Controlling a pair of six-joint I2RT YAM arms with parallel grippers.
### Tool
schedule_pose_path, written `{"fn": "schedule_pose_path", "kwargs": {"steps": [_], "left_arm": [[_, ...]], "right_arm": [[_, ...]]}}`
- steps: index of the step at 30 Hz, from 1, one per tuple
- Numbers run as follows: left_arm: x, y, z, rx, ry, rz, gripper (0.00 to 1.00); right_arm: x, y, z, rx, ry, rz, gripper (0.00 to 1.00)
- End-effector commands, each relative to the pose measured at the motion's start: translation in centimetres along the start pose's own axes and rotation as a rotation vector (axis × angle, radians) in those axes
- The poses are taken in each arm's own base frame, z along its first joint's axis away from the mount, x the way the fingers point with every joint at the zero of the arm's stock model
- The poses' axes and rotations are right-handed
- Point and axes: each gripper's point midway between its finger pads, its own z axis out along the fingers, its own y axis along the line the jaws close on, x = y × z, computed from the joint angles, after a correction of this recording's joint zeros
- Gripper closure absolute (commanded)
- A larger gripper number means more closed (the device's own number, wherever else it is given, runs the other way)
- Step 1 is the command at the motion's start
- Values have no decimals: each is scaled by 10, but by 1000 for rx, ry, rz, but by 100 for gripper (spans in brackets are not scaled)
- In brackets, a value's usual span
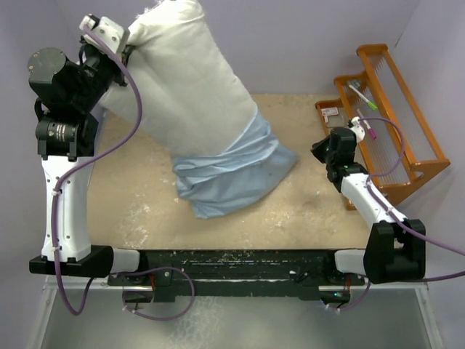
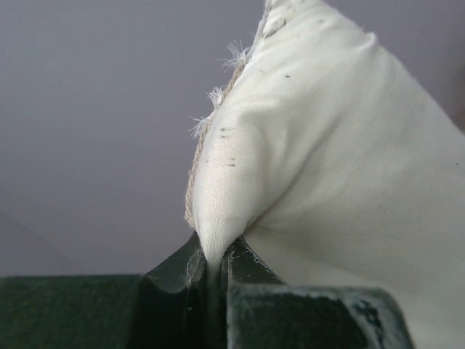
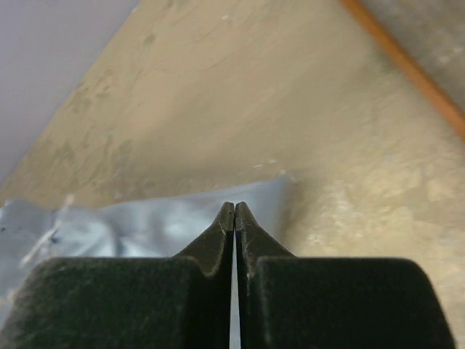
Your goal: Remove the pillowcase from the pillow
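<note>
The off-white pillow (image 1: 187, 80) stands tilted, its top end lifted at the back left. My left gripper (image 1: 125, 52) is shut on a pinch of the pillow's upper corner; the left wrist view shows the pillow fabric (image 2: 327, 160) squeezed between the jaws of my left gripper (image 2: 213, 270). The light-blue pillowcase (image 1: 232, 171) is bunched round the pillow's lower end on the table. My right gripper (image 1: 318, 150) is shut and empty, just right of the pillowcase's edge. In the right wrist view my right gripper (image 3: 235, 211) hovers with the pillowcase (image 3: 145, 225) beyond it.
An orange wooden rack (image 1: 396, 116) with pens and small items stands at the right, close behind my right arm. The tan table top (image 1: 145, 211) has scattered white fluff. Purple walls enclose the back and sides.
</note>
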Motion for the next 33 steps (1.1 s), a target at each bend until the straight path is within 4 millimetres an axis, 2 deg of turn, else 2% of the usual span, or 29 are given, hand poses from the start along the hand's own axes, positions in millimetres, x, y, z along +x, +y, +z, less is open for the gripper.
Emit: {"fn": "schedule_pose_path", "kwargs": {"steps": [1,2,4,6,8,10,12,15,19,22,27,28,33], "left_arm": [[-127,52,-32,-203,-383,45,100],[-126,42,-28,-137,-382,31,100],[-124,9,-20,58,-372,7,100],[-117,-27,-19,263,-360,-6,100],[-112,-49,-23,390,-354,-23,100],[-106,-68,-27,513,-347,-35,100],[-101,-85,-33,618,-334,-67,100],[-91,-109,-39,741,-306,-118,100],[-77,-134,-40,806,-262,-135,100],[-67,-153,-43,856,-228,-142,100],[-59,-178,-48,916,-198,-135,100],[-58,-182,-48,922,-193,-127,100],[-53,-193,-47,923,-176,-89,100]], "right_arm": [[-57,38,-20,-20,-177,-101,100],[-67,61,-30,-71,-211,-133,98],[-98,122,-65,-251,-318,-209,78],[-119,187,-114,-528,-416,-289,59],[-129,244,-172,-818,-481,-393,41],[-129,287,-223,-1047,-511,-517,29],[-134,318,-270,-1217,-548,-623,22],[-123,344,-304,-1377,-532,-759,16],[-98,362,-316,-1453,-476,-897,13],[-80,372,-321,-1464,-467,-963,11],[-59,384,-319,-1396,-463,-1106,10],[-52,382,-313,-1373,-430,-1139,10],[-33,371,-311,-1383,-340,-1233,10]]}}
